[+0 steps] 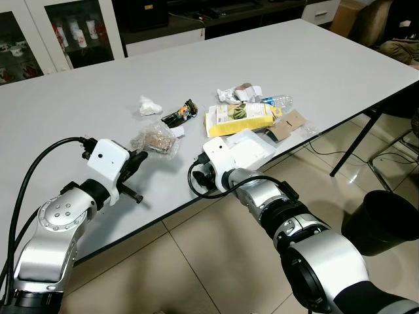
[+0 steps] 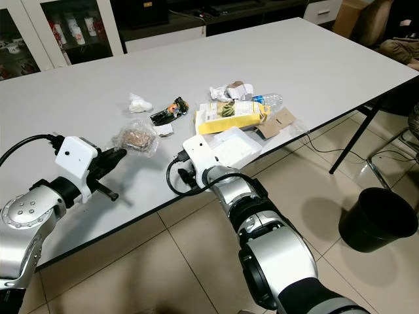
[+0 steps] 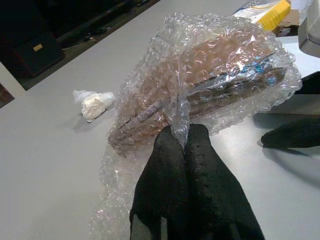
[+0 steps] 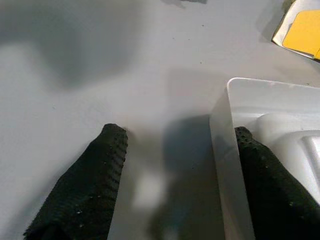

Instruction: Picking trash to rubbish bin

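- Bubble wrap bundle (image 3: 200, 85) with something brown inside, held up over grey table (image 1: 294, 59), near its front edge on robot's left.
- Left hand (image 3: 182, 145) pinched tight on a fold of the wrap's near edge, fingers (image 3: 165, 175) pressed together; pinch on loose film probably chosen since the bundle itself looks too bulky and soft to span.
- Bundle off the table, already lifted.
- Right hand (image 4: 175, 150) spread wide at the rim of a clear plastic tray (image 1: 252, 149); one finger (image 4: 260, 165) over the tray's inside, the other (image 4: 107, 150) on bare table beside it, wall of tray between them — looks set to clamp the thin wall, easiest grip on a flat shell.
- Tray near table's front edge, just in front of yellow packet (image 1: 239, 118).
- More trash scattered mid-table: crumpled white tissue (image 1: 149, 105), dark wrapper (image 1: 180, 114), cardboard piece (image 1: 288, 125), clear plastic bottle (image 1: 278, 101), crumpled paper (image 1: 239, 93).
- Black rubbish bin (image 1: 383, 219) on tiled floor, robot's right, well apart from table's trash; carry needed for each item.
- Risk judged: film may slip or tear under bundle's weight while carried.
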`<state>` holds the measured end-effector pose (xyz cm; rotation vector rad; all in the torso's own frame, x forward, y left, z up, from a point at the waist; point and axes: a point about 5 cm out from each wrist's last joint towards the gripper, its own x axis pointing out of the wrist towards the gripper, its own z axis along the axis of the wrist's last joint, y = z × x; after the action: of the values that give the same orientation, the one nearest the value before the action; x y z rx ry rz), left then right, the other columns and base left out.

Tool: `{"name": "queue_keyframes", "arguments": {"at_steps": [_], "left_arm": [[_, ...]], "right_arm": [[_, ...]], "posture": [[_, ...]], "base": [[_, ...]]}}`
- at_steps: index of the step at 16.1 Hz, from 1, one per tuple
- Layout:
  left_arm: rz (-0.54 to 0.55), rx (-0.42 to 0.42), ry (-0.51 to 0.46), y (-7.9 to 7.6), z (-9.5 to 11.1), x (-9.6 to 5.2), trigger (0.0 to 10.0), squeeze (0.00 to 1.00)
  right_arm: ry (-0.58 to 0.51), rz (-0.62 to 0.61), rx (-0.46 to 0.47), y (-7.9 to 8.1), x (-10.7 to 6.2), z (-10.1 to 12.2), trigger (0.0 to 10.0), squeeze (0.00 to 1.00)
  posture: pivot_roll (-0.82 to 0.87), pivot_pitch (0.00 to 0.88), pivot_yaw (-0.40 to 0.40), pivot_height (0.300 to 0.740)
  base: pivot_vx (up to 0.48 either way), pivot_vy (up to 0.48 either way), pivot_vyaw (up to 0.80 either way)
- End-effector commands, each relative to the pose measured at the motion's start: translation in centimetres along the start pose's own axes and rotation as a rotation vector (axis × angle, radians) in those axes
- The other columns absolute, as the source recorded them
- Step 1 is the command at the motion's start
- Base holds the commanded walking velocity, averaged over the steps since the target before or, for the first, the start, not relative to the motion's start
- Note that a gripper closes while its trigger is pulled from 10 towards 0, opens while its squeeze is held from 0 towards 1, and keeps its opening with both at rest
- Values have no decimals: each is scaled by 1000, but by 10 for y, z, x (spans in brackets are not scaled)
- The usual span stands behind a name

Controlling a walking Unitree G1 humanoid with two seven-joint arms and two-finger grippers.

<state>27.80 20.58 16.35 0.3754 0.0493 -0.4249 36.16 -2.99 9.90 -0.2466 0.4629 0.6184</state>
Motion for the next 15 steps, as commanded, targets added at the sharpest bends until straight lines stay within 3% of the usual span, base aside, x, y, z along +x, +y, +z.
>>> {"name": "queue_keyframes", "arguments": {"at_steps": [1, 4, 8, 15], "left_arm": [[-14, 7, -15, -2, 5, 1, 0, 0], [-10, 8, -14, -1, 5, 1, 0, 0], [-13, 15, -13, -1, 5, 3, 0, 0], [-36, 10, -7, -5, 3, 5, 0, 0]], "right_arm": [[3, -7, 19, -3, -1, -1, 0, 0], [-4, -6, 29, -2, 0, 1, 0, 0], [-36, -45, 111, -1, 1, 14, 0, 0], [-72, -47, 170, 11, 4, 40, 0, 0]], "posture": [[-32, 34, -20, 740], [-34, 32, -18, 740], [-39, 25, -13, 740], [-38, 30, -7, 740]], "base": [[0, 0, 0], [0, 0, 0], [0, 0, 0], [0, 0, 0]]}}
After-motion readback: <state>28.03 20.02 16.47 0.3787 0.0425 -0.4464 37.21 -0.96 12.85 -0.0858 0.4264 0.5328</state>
